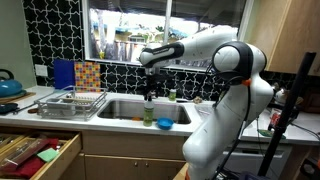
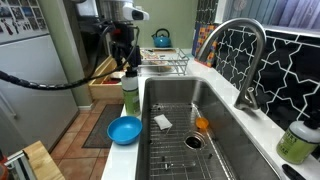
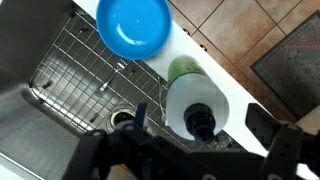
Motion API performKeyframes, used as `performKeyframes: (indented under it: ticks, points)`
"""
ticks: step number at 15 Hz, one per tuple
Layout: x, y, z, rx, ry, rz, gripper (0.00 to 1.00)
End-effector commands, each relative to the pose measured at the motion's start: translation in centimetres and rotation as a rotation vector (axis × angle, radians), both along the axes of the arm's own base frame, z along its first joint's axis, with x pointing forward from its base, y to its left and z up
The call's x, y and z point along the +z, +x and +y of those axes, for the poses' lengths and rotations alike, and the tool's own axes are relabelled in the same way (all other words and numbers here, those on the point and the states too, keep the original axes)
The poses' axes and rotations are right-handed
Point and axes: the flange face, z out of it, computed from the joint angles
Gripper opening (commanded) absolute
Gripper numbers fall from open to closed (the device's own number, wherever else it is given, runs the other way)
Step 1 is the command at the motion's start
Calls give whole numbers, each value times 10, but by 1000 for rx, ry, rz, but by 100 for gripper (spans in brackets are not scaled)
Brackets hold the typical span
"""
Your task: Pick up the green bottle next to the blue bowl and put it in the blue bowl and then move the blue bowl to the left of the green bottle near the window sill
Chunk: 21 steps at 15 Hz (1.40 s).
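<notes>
Green bottle (image 3: 198, 100) directly under parted jaws, beside blue bowl (image 3: 133, 25)

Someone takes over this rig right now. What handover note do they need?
Gripper: open, empty, above the green bottle.
The bottle stands upright on the sink rim beside the empty blue bowl. A second green bottle stands near the window sill.
Done: approach only.
Left: grasp the bottle, put it in the bowl, move the bowl left of the second bottle.
</notes>
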Motion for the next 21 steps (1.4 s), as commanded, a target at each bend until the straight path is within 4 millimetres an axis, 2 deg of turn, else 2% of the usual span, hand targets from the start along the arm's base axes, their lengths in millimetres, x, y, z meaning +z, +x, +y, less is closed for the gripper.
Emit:
performKeyframes:
  ticks: [1,14,16,18,19,21]
  points:
    - [-18,-2,-4,-12,26,11,100]
    - [-37,3,-4,-37,36,24,99]
    - [-40,4,-3,-38,41,25,94]
    - [-43,5,-1,-39,47,28,70]
    - [-44,6,-1,-38,49,28,68]
    - [-43,6,0,-37,53,23,51]
